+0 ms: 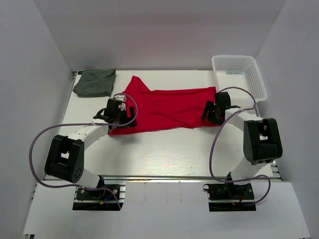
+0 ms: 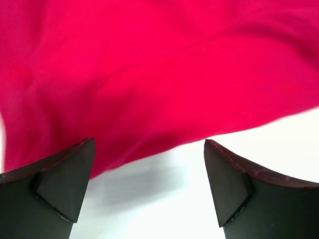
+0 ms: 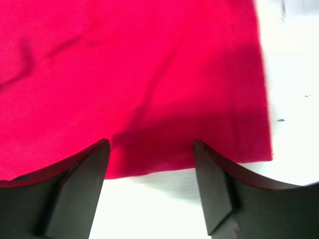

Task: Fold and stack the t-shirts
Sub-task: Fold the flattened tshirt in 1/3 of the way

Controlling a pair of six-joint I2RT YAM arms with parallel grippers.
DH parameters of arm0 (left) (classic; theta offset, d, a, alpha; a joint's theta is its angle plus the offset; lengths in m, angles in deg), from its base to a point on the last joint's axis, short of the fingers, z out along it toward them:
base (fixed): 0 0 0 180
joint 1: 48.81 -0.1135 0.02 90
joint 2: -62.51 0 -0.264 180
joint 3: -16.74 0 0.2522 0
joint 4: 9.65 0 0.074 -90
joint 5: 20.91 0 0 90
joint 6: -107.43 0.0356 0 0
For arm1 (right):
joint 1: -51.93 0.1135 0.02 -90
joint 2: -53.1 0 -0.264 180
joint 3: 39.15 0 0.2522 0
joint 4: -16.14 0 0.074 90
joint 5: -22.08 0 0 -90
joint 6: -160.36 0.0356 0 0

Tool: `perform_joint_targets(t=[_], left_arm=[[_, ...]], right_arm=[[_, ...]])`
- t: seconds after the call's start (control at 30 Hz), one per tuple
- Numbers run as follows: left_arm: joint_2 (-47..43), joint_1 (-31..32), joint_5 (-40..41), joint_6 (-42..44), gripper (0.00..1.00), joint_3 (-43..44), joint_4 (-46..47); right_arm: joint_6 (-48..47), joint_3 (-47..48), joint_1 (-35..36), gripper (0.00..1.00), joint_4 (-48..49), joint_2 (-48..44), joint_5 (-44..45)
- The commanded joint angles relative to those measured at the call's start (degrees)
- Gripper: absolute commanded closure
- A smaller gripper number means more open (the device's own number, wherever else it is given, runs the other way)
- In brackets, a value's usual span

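From overhead I see the red shirt (image 1: 164,109) spread mid-bench (image 1: 164,154), the grey-green shirt (image 1: 94,82) at the far left corner and a white basket (image 1: 239,74) at the far right corner. The wrist views show neither of these last two. There the left pincer (image 2: 149,149) and right pincer (image 3: 152,144) gape wide, gripping nothing, each above a red cloth edge. Overhead, their jaws are hard to make out.

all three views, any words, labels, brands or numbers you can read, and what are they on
None: no readable text in any view. The red shirt, the grey-green shirt and the basket are all plain.
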Motion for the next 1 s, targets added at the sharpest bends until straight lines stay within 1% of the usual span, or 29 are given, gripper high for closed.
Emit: perform_joint_targets(t=[0.0, 0.07, 0.13, 0.17, 0.23, 0.27, 0.3, 0.37, 0.5, 0.53, 0.57, 0.63, 0.67, 0.73, 0.77, 0.8, 0.83, 0.93, 0.97], left_arm=[[-2.7, -1.8, 5.7, -1.5, 0.0, -3.7, -2.2], [-2.7, -2.4, 4.3, -1.5, 0.0, -5.3, -0.3], [-0.1, -2.9, 4.3, -2.1, 0.0, -5.9, 0.5], [3.1, -4.2, 4.3, -2.6, 0.0, -5.9, -0.2], [6.1, -5.2, 4.3, -2.6, 0.0, -4.1, -2.8], [7.1, -5.2, 4.3, -2.6, 0.02, -4.1, -2.9], [7.6, -6.7, 3.6, -2.6, 0.03, -4.1, -2.9], [7.6, -7.8, 3.6, -2.6, 0.08, -4.1, -3.5], [7.1, -9.9, 4.9, -2.6, 0.09, -4.1, -5.8], [6.6, -10.6, 4.9, -2.6, 0.09, -4.1, -6.4], [6.6, -10.6, 3.0, -2.6, 0.09, -4.6, -6.4], [6.0, -11.2, 1.7, -2.6, 0.1, -4.6, -6.4], [5.1, -11.2, 1.1, -2.6, 0.1, -4.6, -7.0], [2.4, -11.2, -0.1, -2.6, 0.07, -4.6, -7.8], [1.0, -10.6, -0.7, -2.6, 0.02, -4.6, -8.3], [-0.5, -10.6, -1.5, -2.6, 0.0, -4.6, -7.8], [-3.8, -9.9, -1.5, -4.3, 0.0, -4.6, -7.8], [-8.1, -9.9, -2.9, -5.4, 0.0, -3.9, -7.8], [-10.0, -9.9, -2.9, -5.4, 0.0, -3.9, -7.8]], right_arm=[[2.2, -0.1, -2.6, 0.28, 0.9, 2.1, -1.0], [2.7, 0.0, -4.0, 0.28, 0.7, 4.4, -1.7], [4.1, -0.1, -6.1, 0.29, -0.5, 5.8, -2.3], [4.2, -0.1, -6.7, 0.31, -0.9, 6.4, -2.2], [5.5, -0.5, -8.8, 0.32, -3.4, 6.4, -0.4], [5.7, -1.0, -9.2, 0.32, -3.5, 6.0, 0.2], [6.5, -1.6, -11.5, 0.32, -4.1, 4.5, 1.5], [7.3, -3.5, -12.9, 0.32, -5.7, 3.2, 3.6], [8.0, -6.1, -15.3, 0.32, -7.1, -1.6, 4.8], [8.0, -6.4, -16.0, 0.32, -7.6, -3.6, 4.9], [7.7, -6.9, -16.0, 0.31, -7.7, -4.3, 4.5], [6.7, -7.5, -16.1, 0.31, -7.3, -7.9, 2.9], [6.1, -8.5, -16.1, 0.29, -7.0, -8.7, 1.0], [4.5, -9.0, -15.9, 0.28, -5.6, -12.1, -1.5], [4.5, -9.1, -15.9, 0.28, -5.7, -12.5, -2.0], [3.9, -9.1, -15.7, 0.28, -5.9, -13.8, -2.3], [3.7, -9.0, -15.7, 0.27, -6.2, -14.8, -2.9], [3.0, -8.6, -15.6, 0.27, -6.2, -16.2, -3.7], [2.2, -8.5, -15.5, 0.27, -5.7, -17.1, -6.4]])
